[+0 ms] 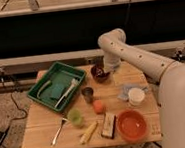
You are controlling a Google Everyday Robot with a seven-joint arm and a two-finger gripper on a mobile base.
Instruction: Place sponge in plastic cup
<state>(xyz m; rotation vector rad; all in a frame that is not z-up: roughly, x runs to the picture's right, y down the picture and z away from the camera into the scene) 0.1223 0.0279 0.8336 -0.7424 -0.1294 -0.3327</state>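
Got the claw [105, 71] hanging at the back of the counter [42, 129], right above a dark bowl [100, 75], well apart from both task items. Reads as spread wide with nothing in it. Makes sense, no pickup done yet.

Found the sponge [61, 83] lying flat in the green tray [40, 103], roughly in the middle, between two light-coloured utensils [68, 93]. Looks like storage clutter rather than a staged grasp. Means coming down between the handles or nudging one aside. Can't rule out a utensil overlapping the pad's edge.

Spotted the plastic cup [75, 117] upright, mouth up, near the front middle, just in front of the tray's near corner. Has a fork [58, 132] beside it, with an orange ball [99, 107] and a dark metal cup [88, 93] near. Short haul from tray to cup, so handy for the drop.

Judging the step as approach to sponge, task barely started. Next: swing over to the tray, descend across the pad's narrow side, pinch. Expect the soft pad to fold, and good thing: looks wider than the cup mouth, so probably needs squeezing or going in edge-first. Risks: tipping the light cup on release, snagging a utensil on the lift.
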